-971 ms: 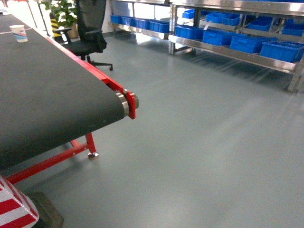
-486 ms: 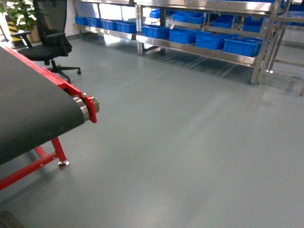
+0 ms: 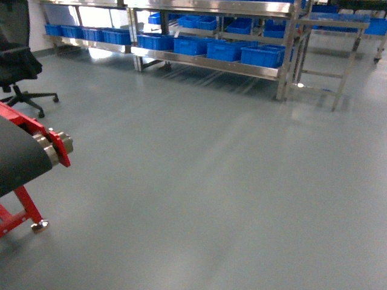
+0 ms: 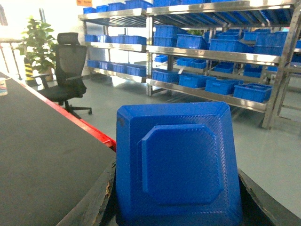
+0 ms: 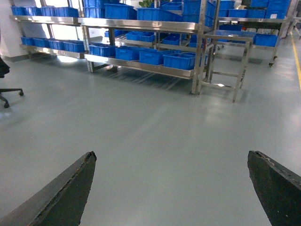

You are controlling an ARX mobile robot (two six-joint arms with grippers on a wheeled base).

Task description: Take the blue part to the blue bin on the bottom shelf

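Grey floor (image 3: 230,181) lies before the steel rack (image 3: 208,60); left gripper (image 4: 176,207) holds the blue part (image 4: 176,165), right gripper (image 5: 171,188) spread wide.

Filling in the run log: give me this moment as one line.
phase: carrying to shelves | left gripper: shut on blue part | right gripper: open, empty | shelves: ahead across floor | conveyor: at left

No words, labels, brand marks or numbers are legible in any view; an orange sign (image 4: 83,2) at the top edge of the left wrist view is too small to read.
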